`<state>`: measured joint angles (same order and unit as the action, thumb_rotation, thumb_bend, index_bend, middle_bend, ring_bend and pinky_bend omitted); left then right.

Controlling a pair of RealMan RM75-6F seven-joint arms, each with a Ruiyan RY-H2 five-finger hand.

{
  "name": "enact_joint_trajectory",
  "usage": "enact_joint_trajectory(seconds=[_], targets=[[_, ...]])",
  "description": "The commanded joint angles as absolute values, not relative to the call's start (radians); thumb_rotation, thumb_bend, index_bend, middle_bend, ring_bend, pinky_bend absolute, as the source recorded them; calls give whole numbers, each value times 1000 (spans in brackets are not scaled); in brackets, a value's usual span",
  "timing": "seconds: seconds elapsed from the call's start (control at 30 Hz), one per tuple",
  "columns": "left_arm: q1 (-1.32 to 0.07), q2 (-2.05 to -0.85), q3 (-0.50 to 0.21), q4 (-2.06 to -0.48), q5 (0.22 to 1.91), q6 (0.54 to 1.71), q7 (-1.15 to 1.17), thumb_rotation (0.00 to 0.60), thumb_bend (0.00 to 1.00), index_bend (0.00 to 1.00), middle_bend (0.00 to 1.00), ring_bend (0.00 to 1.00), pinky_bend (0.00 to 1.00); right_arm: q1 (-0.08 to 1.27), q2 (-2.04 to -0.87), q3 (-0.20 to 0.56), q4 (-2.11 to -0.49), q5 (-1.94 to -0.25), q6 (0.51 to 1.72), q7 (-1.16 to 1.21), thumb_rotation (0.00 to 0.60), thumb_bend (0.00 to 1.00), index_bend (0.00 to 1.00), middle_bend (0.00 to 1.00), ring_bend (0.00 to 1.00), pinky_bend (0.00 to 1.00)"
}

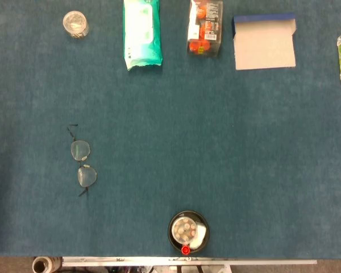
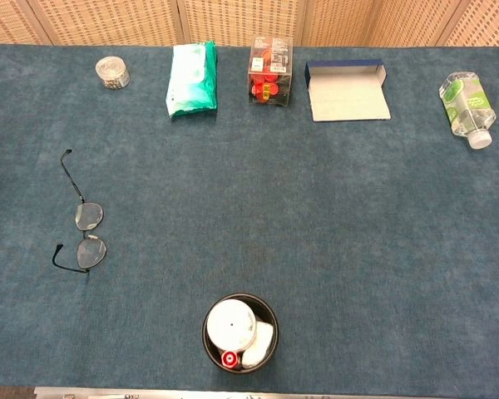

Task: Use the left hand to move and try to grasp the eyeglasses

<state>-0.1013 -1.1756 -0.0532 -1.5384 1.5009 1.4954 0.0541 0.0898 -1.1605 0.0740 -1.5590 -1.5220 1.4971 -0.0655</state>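
The black bowl [image 2: 240, 332] sits at the near table edge, holding small items. The eyeglasses [image 2: 81, 226] lie on the blue table cloth [image 2: 316, 216] at the left side, thin dark wire frame, clear lenses, temples unfolded. Neither hand appears in either view, so hand state and its relation to the eyeglasses cannot be told. Along the far edge stands a green wipes pack [image 2: 191, 79].

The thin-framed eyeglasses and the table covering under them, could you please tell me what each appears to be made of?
The thin-framed eyeglasses look like dark wire, probably metal, given how slender the rims and temple arms are; the clear lenses show faint pale glare, though glass or plastic cannot be told apart. The dark blue table covering looks like matte felt or short-pile fabric, with a soft mottled texture and no shine.
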Motion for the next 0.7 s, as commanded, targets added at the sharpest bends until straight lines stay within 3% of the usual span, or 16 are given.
enact_joint_trajectory(seconds=[0.03,0.53,0.7], targets=[[-99,-1176,-51,-1539,1501,1497,59,600,248,481,409,295,472,93,-1159,74,-1560,-1524,1494,-63,600,656,440,436,413,550],[-107,-1173,-28,-1542,1530,1478,37,600,248,482,410,295,472,91,-1153,76,-1571,-1521,1501,-57,600,656,440,436,413,550],[-125,-1171,-14,-1535,1565,1457,-25,600,248,440,390,296,472,82,-1143,83,-1581,-1531,1531,-47,600,656,440,436,413,550]])
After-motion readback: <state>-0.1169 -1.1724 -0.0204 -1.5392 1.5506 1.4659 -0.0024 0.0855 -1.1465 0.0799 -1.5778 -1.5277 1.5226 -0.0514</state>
